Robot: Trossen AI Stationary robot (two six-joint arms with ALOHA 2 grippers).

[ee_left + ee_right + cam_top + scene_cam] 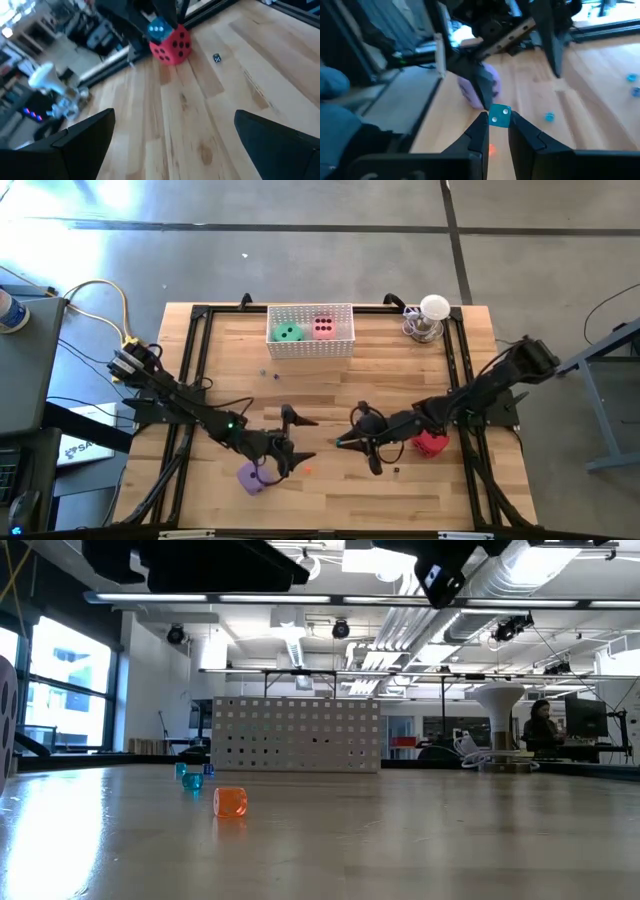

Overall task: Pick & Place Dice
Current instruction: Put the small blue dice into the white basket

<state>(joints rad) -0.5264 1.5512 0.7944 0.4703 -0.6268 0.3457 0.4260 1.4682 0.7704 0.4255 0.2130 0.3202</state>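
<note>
Dice looked soft and light, likely squashy under the pads; best taken across two flat opposite faces, not corners.

Green die (289, 332) and pink die (324, 326) lay in the white basket (310, 346). Purple die (250, 478) lay near the front edge, just beside the left gripper (297, 436), whose fingers stood wide apart, empty, arm stretched high. Red die (431, 443) lay beside the right arm.

Right gripper (496, 131) was pinched on a tiny blue die (499, 115) (not a big one), pointing toward the left.
</note>
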